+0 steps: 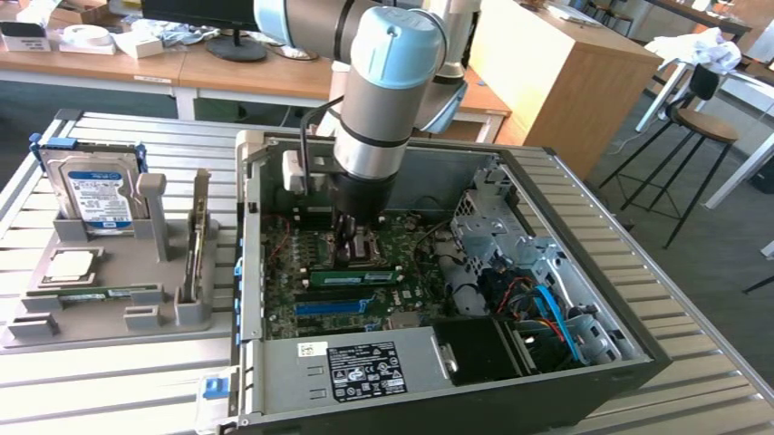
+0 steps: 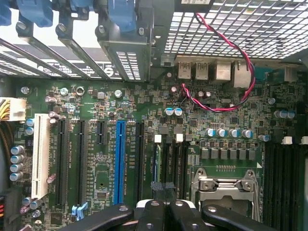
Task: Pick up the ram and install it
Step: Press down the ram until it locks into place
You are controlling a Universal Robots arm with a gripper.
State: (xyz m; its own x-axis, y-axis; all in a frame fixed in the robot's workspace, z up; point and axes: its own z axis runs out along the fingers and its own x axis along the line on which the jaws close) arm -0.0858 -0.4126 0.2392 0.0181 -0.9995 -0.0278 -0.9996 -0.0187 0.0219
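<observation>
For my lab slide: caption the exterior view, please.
Robot arm's shut gripper lowered into an open black computer case, just above a green RAM stick on the motherboard.

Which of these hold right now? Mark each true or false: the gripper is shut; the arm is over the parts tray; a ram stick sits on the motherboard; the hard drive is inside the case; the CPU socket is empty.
1. The gripper is shut. True.
2. The arm is over the parts tray. False: the arm reaches down into the open case, over the motherboard; the tray lies at the exterior view's left.
3. A ram stick sits on the motherboard. True: the ram lies across it, just below the gripper.
4. The hard drive is inside the case. False: the hard drive stands on the tray, outside the case.
5. The CPU socket is empty. Cannot tell: the socket shows its metal frame, its centre partly hidden.
</observation>
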